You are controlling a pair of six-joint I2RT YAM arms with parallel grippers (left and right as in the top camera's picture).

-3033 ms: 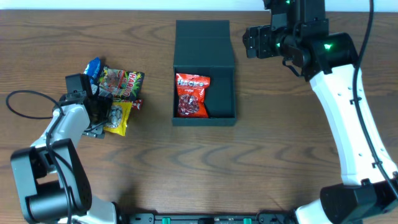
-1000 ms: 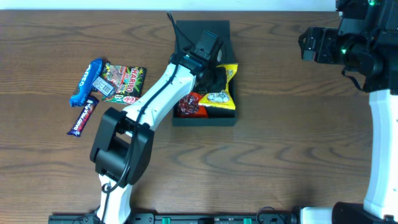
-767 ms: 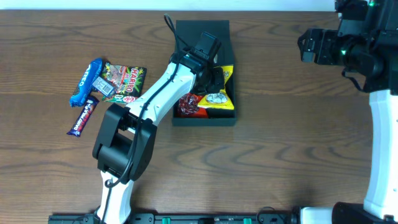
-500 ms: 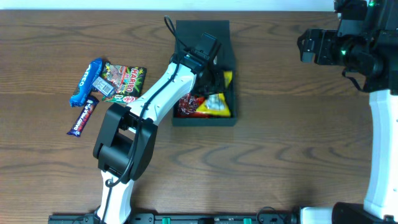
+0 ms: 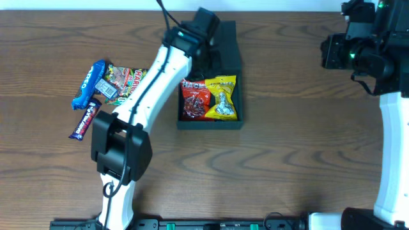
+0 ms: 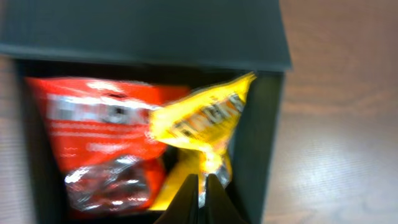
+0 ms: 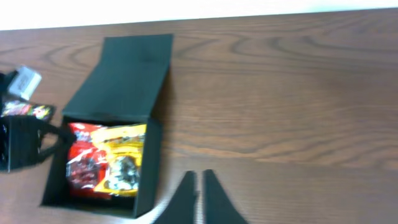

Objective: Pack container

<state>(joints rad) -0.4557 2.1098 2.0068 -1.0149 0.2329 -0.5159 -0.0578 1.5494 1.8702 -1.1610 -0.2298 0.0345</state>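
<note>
Overhead, left-wrist and right-wrist views of a two-arm packing scene on a wooden table [image 5: 287,160].

The container [image 5: 240,96], a dark square box, sits upper centre in the overhead view. It is open, and its hinged lid [image 5: 227,45] is folded back behind it, toward the top of the frame. Inside, a red snack packet [image 5: 193,99] fills the left part and a yellow snack packet [image 5: 220,97] the right. They lie side by side and touch, and in the left-wrist view the yellow packet's edge overlaps the red one.

The left arm [image 5: 150,80] runs diagonally from the lower left of the overhead view up to the lid. In its wrist view, the left gripper [image 6: 199,190] is above the container's right half. Its jaws are pressed together with nothing between them, and their tips lie just over the lower end of the yellow packet.

The right arm [image 5: 383,115] occupies the right edge of the overhead view, well apart from the container. In its wrist view, the right gripper [image 7: 199,186] has its jaws closed and empty over bare wood, with the container at the left of that frame.

Four packets lie on the table at the left of the overhead view: a blue packet [image 5: 89,82], a gummy-sweets packet [image 5: 124,82] beside it, a small pale one on top of that, and a dark bar [image 5: 84,120] below them.
</note>
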